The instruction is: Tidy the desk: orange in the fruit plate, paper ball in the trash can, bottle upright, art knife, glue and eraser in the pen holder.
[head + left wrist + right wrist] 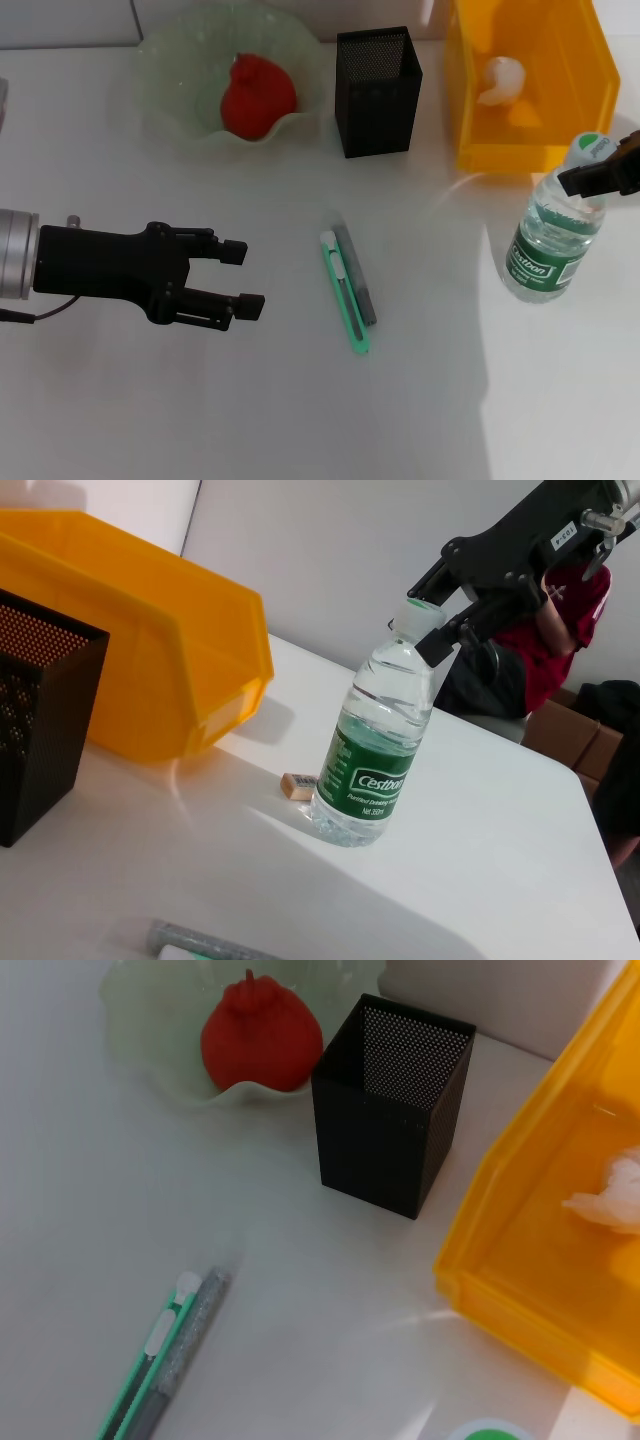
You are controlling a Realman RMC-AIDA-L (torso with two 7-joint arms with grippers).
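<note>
The clear water bottle (553, 232) with a green label stands upright at the right, and my right gripper (598, 165) is shut on its neck just under the cap; the left wrist view shows its fingers (436, 578) bracketing the cap. Beside the bottle's base lies a small tan eraser (299, 786). The green art knife (344, 295) and the grey glue stick (358, 275) lie side by side mid-table. My left gripper (243, 278) hovers open to their left, holding nothing. The red-orange orange (257, 95) sits in the green fruit plate (170, 75). The paper ball (500, 80) lies in the yellow trash can (470, 150).
The black mesh pen holder (378, 92) stands upright between the fruit plate and the trash can, with nothing showing inside it (410, 1055). The table's right edge runs close behind the bottle in the left wrist view.
</note>
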